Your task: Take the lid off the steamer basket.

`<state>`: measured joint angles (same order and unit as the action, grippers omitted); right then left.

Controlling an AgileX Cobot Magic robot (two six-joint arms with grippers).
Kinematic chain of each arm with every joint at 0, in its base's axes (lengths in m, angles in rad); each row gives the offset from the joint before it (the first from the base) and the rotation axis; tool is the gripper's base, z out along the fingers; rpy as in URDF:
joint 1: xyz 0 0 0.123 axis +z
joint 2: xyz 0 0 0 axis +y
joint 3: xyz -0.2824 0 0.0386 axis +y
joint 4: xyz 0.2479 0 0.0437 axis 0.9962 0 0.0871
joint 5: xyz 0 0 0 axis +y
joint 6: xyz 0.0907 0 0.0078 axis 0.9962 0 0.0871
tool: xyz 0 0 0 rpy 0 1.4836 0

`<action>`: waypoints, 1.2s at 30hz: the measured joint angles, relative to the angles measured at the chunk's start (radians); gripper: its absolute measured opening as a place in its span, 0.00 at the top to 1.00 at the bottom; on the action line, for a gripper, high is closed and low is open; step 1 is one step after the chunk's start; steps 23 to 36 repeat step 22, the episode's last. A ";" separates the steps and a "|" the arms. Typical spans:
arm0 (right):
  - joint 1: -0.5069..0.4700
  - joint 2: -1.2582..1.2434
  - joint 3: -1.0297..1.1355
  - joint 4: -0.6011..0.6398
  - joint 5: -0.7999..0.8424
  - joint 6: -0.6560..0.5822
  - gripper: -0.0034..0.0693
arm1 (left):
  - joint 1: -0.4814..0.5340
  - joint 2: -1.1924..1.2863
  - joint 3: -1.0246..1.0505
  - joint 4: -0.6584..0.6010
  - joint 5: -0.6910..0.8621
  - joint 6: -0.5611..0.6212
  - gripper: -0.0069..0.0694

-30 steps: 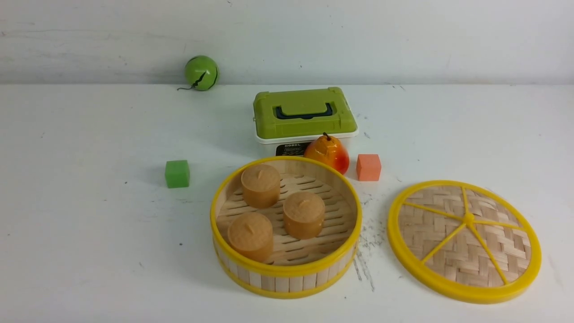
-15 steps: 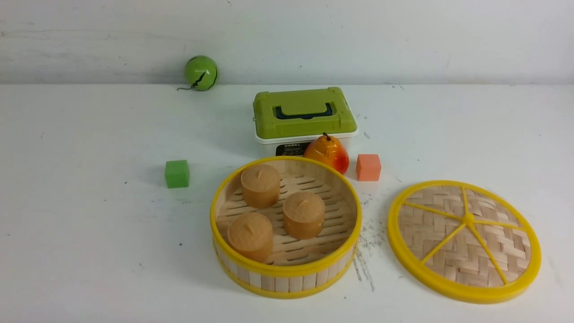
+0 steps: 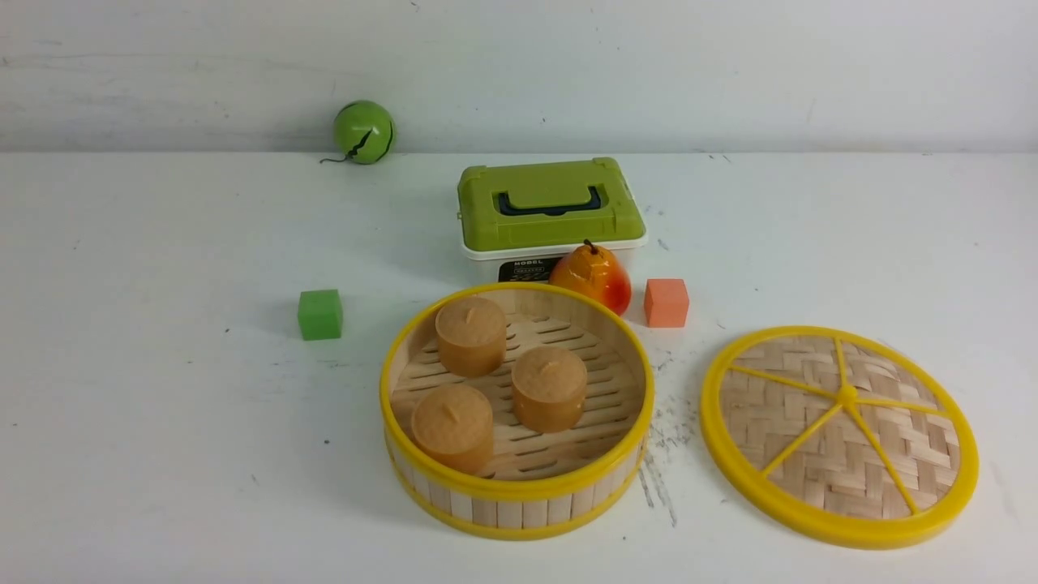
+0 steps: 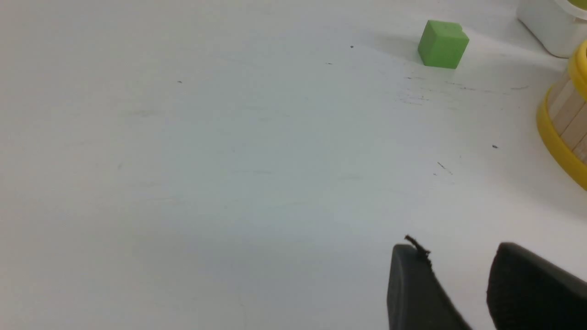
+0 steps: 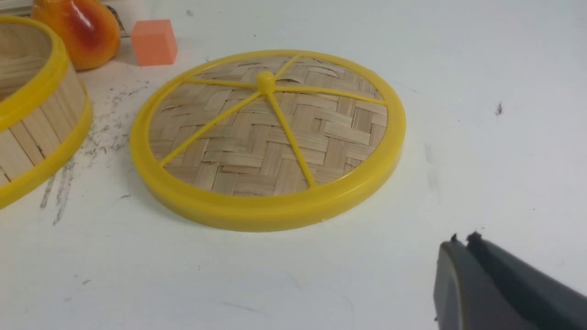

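Note:
The steamer basket [image 3: 516,487] stands uncovered at the table's front centre, with three brown round cakes [image 3: 550,388] on its slatted floor. Part of it shows in the left wrist view [image 4: 563,133] and in the right wrist view [image 5: 41,119]. The lid [image 3: 839,434] lies flat on the table to the basket's right, apart from it; it also shows in the right wrist view [image 5: 268,137]. Neither gripper shows in the front view. My left gripper [image 4: 458,256] is open and empty above bare table. My right gripper [image 5: 463,240] is shut and empty, short of the lid.
A green-and-white box [image 3: 551,215] stands behind the basket, with a pear [image 3: 594,277] and an orange cube [image 3: 666,302] in front of it. A green cube [image 3: 319,314] lies left of the basket. A green ball [image 3: 363,131] rests by the back wall.

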<state>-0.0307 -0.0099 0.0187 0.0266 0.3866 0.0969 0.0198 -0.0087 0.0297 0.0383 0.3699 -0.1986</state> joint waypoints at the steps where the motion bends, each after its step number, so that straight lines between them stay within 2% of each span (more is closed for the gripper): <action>1: 0.000 0.000 0.000 0.000 0.000 0.000 0.93 | 0.000 0.000 0.000 0.000 0.000 0.000 0.60; 36: 0.000 0.000 0.000 0.000 0.000 0.000 0.90 | 0.000 0.000 0.000 0.000 0.000 0.000 0.60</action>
